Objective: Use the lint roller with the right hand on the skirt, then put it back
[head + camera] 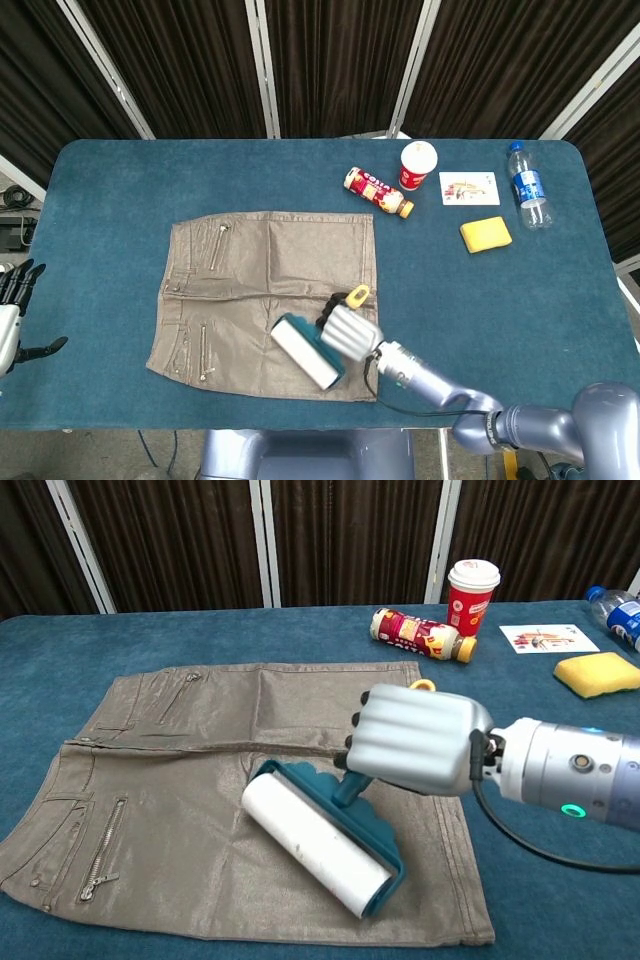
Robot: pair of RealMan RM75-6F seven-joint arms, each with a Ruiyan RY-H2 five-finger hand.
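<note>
Lighting is even and bright from overhead in both views. The skirt [250,780] shows a soft sheen along its folds, with no harsh glare. My right hand [415,738] casts only a faint, short shadow on the fabric under it. The curtains [330,60] behind stay dark, with little detail. Both views are in focus, with slight motion blur on my right hand. The head view bows slightly at the table [100,200] edges.

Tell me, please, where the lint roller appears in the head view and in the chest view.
Head view: lint roller at lower centre, on the skirt's near hem.
Chest view: lint roller at lower centre, below the right hand that grips it.
Shared landmark: the red cup.
</note>
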